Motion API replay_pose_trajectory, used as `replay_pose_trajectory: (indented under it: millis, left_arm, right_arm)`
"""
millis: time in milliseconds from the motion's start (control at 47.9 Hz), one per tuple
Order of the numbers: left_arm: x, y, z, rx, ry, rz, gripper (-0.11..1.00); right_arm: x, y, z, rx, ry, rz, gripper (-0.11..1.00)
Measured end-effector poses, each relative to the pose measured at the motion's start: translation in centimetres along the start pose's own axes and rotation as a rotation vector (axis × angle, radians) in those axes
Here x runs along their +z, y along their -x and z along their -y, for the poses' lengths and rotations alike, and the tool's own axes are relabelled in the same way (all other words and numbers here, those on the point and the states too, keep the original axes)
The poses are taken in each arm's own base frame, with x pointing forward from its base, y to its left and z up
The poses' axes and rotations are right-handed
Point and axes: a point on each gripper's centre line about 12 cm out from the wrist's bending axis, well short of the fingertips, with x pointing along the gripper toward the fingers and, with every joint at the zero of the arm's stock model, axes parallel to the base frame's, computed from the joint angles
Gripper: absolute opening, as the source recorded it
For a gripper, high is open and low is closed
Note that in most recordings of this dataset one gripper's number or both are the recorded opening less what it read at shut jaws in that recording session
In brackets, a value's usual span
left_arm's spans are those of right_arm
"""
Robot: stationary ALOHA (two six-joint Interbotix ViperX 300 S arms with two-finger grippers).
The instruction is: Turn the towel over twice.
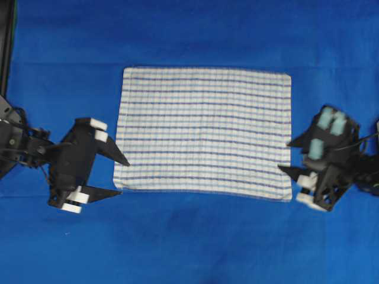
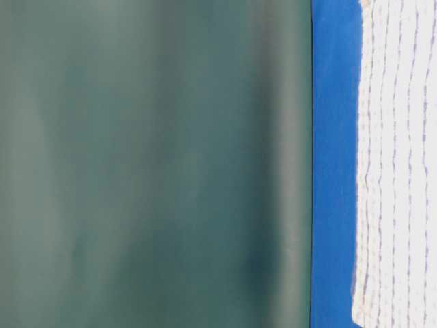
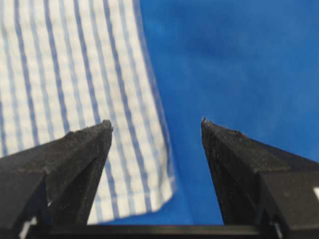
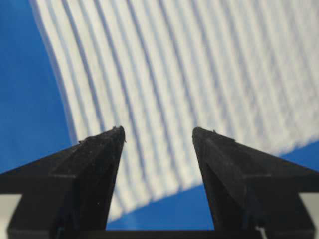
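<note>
The towel [image 1: 204, 133], white with thin blue stripes in a faint check, lies flat and spread out in the middle of the blue surface. My left gripper [image 1: 121, 176] stands open just off the towel's near left corner; in the left wrist view that corner [image 3: 149, 189] lies between the two black fingers, untouched. My right gripper [image 1: 287, 157] stands open at the towel's right edge, near its front corner. The right wrist view has the towel [image 4: 189, 74] lying ahead of the open gripper [image 4: 158, 132], with nothing held. At table level the towel [image 2: 396, 171] lies flat.
A plain blue cloth [image 1: 195, 242] covers the table all round the towel. A dark post [image 1: 7, 47] stands at the far left edge. A green backdrop [image 2: 150, 164] rises behind the table.
</note>
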Motion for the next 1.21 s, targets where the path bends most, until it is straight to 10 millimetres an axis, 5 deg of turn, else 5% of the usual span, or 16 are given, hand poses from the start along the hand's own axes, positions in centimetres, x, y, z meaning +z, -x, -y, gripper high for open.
replay_pose_trajectory:
  millis: [209, 584, 814, 1210]
  left_arm:
    - [2.5, 3.7, -1.5, 0.049, 0.028, 0.166, 0.66]
    - [1.8, 9.8, -4.1, 0.18, 0.037, 0.363, 0.66]
    - [-0.2, 11.3, -4.6, 0.232, 0.031, 0.45, 0.66]
    - [-0.7, 11.6, -4.7, 0.244, 0.032, 0.474, 0.66]
  right_arm:
    - [2.2, 3.2, 2.1, 0.018, 0.105, 0.223, 0.64]
    - [3.1, 9.5, 7.2, 0.037, 0.18, 0.551, 0.64]
    - [0.7, 9.8, 9.5, 0.05, 0.143, 0.584, 0.63]
    - [0.5, 9.7, 9.5, 0.052, 0.132, 0.581, 0.63]
